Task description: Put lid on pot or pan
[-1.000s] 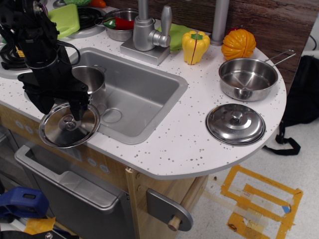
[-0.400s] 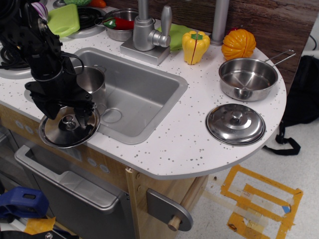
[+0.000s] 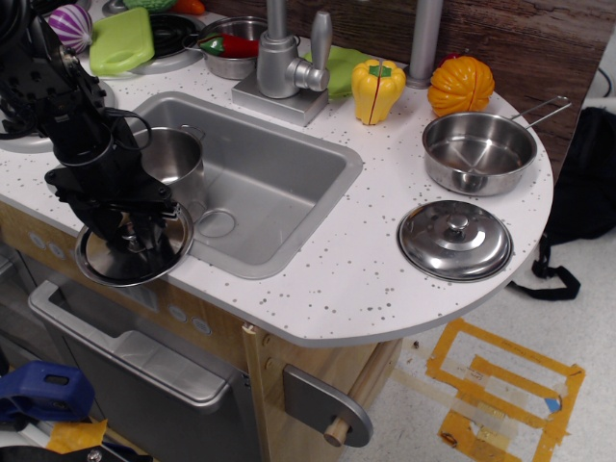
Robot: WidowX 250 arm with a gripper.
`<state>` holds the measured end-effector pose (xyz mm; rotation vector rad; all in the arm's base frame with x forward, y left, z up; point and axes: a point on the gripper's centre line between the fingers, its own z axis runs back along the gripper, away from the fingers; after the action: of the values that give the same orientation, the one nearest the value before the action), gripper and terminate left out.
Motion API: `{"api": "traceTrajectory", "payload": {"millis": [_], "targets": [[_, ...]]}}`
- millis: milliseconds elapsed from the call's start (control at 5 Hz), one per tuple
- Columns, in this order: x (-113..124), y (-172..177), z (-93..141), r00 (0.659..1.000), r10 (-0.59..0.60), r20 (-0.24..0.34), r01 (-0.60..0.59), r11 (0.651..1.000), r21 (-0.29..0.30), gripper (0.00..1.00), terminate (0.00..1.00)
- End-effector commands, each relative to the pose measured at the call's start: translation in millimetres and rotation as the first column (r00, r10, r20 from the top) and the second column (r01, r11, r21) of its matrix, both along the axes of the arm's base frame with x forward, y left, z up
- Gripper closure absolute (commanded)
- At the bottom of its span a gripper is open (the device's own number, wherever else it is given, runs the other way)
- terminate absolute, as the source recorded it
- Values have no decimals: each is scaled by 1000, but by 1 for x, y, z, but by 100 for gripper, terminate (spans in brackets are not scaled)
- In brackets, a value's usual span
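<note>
Two steel lids are showing: one flat shiny lid point(image 3: 135, 252) lying at the counter's front edge, and one domed lid point(image 3: 454, 240) sitting on the right. One deep steel pot point(image 3: 173, 159) is standing in the sink point(image 3: 279, 183), one long-handled pan point(image 3: 479, 151) is resting near the domed lid, and one small bowl point(image 3: 231, 50) is sitting behind the one faucet point(image 3: 284, 60). One yellow pepper point(image 3: 377, 90), one orange pumpkin point(image 3: 461, 85) and one black robot arm point(image 3: 82, 135) are also appearing
</note>
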<state>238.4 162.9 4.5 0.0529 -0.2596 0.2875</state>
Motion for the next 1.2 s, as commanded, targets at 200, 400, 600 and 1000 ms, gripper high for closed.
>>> {"api": "traceTrajectory", "payload": {"millis": [200, 400, 600, 1000], "targets": [[1, 10, 22, 1000, -20, -7, 20, 998, 64, 100, 0], [5, 18, 43, 999, -41, -15, 43, 990, 137, 100, 0], [15, 36, 59, 996, -92, -14, 93, 983, 158, 100, 0], [58, 78, 56, 975, -218, 34, 209, 963, 170, 100, 0]]}}
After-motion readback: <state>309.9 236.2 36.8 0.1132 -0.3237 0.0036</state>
